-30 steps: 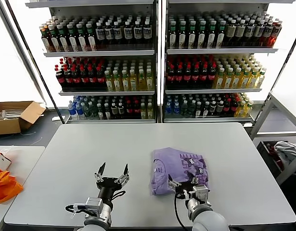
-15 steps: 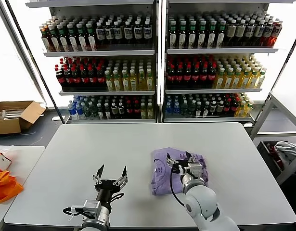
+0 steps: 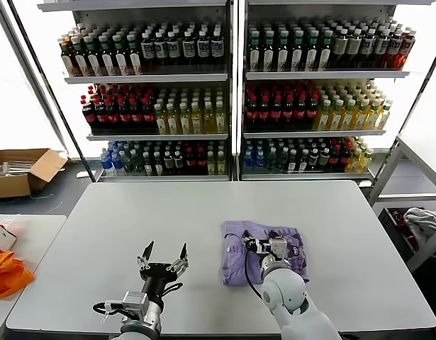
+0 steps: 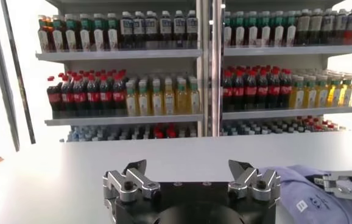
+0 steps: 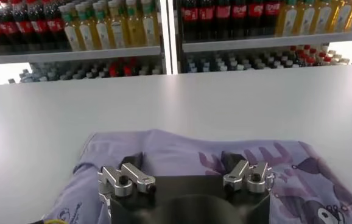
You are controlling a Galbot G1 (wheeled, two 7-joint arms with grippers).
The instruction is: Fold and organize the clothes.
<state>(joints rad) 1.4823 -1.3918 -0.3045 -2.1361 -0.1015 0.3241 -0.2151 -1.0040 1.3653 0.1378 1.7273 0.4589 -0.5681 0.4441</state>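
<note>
The lavender T-shirt (image 3: 264,248) lies folded in a compact bundle on the grey table (image 3: 203,212), right of centre, darker purple print facing up. My right gripper (image 3: 267,245) hovers over the shirt's middle, fingers open and empty; in the right wrist view the shirt (image 5: 182,152) spreads just ahead of the gripper (image 5: 185,161). My left gripper (image 3: 164,249) is open and empty over bare table left of the shirt. In the left wrist view the left gripper (image 4: 188,164) faces the shelves, with the shirt's edge (image 4: 298,189) at the side.
Shelves of bottled drinks (image 3: 232,92) stand behind the table. An orange bag-like fabric (image 3: 5,273) lies on a side table at the left. A cardboard box (image 3: 23,170) sits on the floor. A grey-white cloth heap (image 3: 420,219) sits at the right.
My right gripper has moved away from the table's front edge, forward onto the middle of the shirt. The left gripper has barely moved.
</note>
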